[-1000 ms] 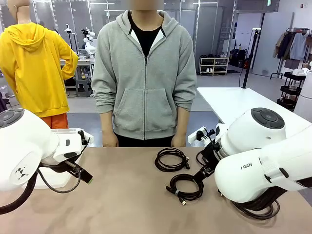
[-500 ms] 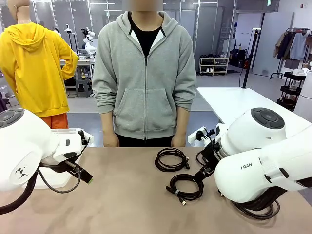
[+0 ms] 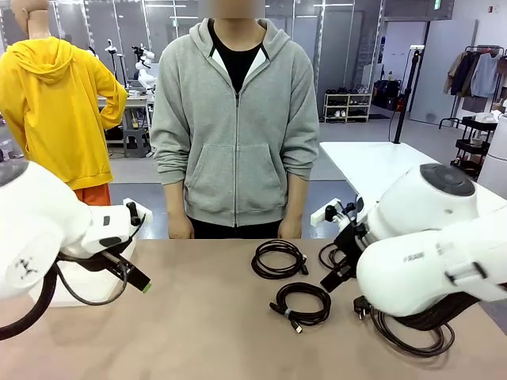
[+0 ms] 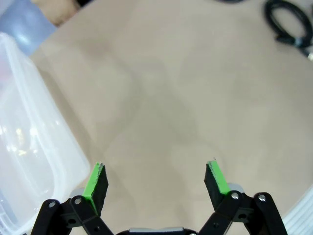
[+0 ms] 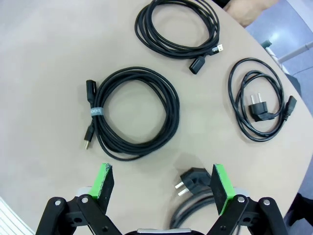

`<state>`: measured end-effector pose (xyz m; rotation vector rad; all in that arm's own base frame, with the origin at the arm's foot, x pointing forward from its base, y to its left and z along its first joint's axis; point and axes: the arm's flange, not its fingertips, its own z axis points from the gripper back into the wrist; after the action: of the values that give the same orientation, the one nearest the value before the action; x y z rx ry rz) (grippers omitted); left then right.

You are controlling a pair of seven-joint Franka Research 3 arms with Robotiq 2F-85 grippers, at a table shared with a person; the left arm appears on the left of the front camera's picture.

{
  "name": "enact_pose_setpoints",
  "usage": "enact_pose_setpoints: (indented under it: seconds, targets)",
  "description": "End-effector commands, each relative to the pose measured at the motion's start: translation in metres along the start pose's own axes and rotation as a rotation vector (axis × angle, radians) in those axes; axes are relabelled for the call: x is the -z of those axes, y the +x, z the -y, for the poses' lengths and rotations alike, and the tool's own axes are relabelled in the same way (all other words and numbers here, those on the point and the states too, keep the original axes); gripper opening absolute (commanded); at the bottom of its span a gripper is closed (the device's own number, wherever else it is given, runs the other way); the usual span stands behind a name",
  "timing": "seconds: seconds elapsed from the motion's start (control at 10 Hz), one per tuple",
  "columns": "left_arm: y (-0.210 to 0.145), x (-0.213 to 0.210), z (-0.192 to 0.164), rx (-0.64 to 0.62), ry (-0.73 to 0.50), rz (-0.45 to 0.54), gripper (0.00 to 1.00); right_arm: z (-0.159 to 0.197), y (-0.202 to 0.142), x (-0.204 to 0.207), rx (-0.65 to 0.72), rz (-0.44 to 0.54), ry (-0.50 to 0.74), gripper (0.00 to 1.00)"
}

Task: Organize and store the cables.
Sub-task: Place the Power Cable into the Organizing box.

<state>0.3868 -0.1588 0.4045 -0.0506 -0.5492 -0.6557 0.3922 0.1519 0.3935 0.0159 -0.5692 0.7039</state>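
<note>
Black cables (image 5: 129,112) on table, centre and right of right wrist view. Judged light, limp, a little slippery, likely to sag or uncoil if lifted by single strand. Better to pinch across whole bundle, near blue tie (image 5: 96,112) on centre coil. Counted: four coils, one half-hidden at bottom edge; one clear container (image 4: 29,147). Spread wide, empty: left gripper (image 4: 156,178), right gripper (image 5: 159,181).

A white table (image 3: 380,170) and shoe rack (image 3: 347,107) stand behind.
</note>
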Motion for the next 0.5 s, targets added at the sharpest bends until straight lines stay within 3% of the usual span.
enact_pose_setpoints:
  seconds: [0.0, 0.2, 0.4]
  targets:
    - [-0.020, -0.059, -0.007, 0.070, -0.164, -0.011, 1.00, 0.031, -0.005, -0.044, -0.094, -0.017, 0.031, 1.00]
    - [-0.029, -0.094, -0.003, 0.164, -0.236, -0.010, 1.00, 0.053, -0.013, -0.070, -0.199, -0.060, 0.071, 1.00]
    - [-0.058, -0.142, 0.004, 0.312, -0.225, 0.131, 1.00, 0.076, -0.031, -0.099, -0.275, -0.064, 0.077, 1.00]
